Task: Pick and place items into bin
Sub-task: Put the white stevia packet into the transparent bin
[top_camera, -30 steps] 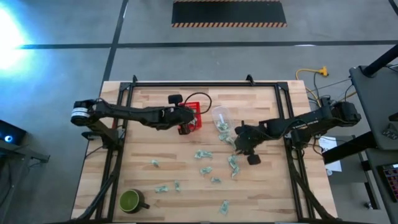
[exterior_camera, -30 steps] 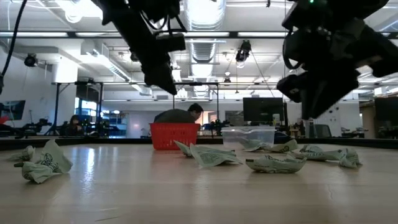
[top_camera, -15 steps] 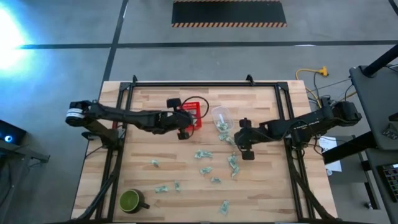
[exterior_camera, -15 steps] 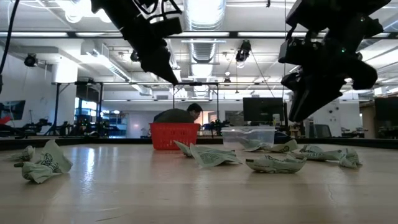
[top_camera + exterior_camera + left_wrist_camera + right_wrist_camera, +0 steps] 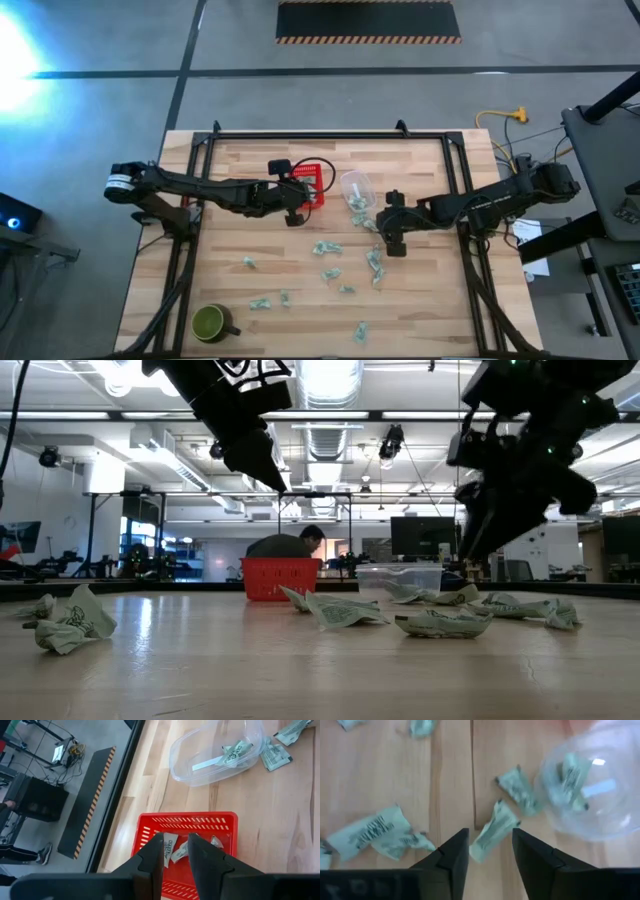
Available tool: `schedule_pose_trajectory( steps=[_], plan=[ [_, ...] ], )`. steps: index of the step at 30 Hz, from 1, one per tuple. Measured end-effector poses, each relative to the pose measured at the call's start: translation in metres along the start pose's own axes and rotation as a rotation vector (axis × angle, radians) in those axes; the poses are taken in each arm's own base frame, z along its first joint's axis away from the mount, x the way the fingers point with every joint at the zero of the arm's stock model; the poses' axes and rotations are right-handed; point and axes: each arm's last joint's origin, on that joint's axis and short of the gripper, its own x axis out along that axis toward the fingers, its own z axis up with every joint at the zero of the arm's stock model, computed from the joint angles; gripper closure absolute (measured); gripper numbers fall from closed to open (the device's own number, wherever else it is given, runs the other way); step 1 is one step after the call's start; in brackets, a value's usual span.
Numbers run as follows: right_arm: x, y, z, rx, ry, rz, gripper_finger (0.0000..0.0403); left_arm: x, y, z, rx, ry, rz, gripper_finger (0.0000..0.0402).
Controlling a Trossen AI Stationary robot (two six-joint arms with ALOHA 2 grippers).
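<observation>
Between right gripper (image 5: 490,851) jaws, parted, empty: wrapper (image 5: 492,831) lying diagonal | left gripper (image 5: 175,852) slightly parted, empty

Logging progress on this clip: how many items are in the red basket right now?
3 items show in the red basket: one, a second right beside it, and a third lying apart from them. The left gripper, above the basket, may hide more.
</observation>
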Motion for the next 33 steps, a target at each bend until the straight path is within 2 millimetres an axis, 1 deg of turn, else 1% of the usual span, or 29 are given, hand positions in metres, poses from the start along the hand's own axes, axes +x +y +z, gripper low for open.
schedule_pose_trajectory(
  steps=[2,9,14,19,23,26,33],
  plan=[
    [0.006,0.001,-0.005,0.01,0.025,-0.001,0.0242,0.0,0.0,0.0,0.0,0.0,0.0,0.0331],
    [0.018,0.003,-0.007,0.026,0.014,0.0,0.0215,0.0,0.0,0.001,-0.009,-0.012,0.002,0.0331],
    [0.029,0.005,-0.009,0.016,0.04,-0.003,0.0215,0.0,0.0,0.002,-0.011,-0.015,0.003,0.0331],
    [0.039,0.007,-0.011,0.01,0.056,-0.005,0.0225,0.0,0.0,0.002,-0.01,-0.015,0.003,0.0331],
    [0.044,0.008,-0.012,0.001,0.063,-0.02,0.0242,0.0,0.0,0.002,-0.011,-0.015,0.003,0.0331],
    [0.044,0.008,-0.011,0.002,0.062,-0.019,0.0266,0.0,0.0,0.002,-0.011,-0.015,0.003,0.0331],
    [0.041,0.006,-0.012,-0.016,0.063,-0.04,0.0352,0.0,0.0,0.002,-0.011,-0.015,0.003,0.0331]
  ],
)
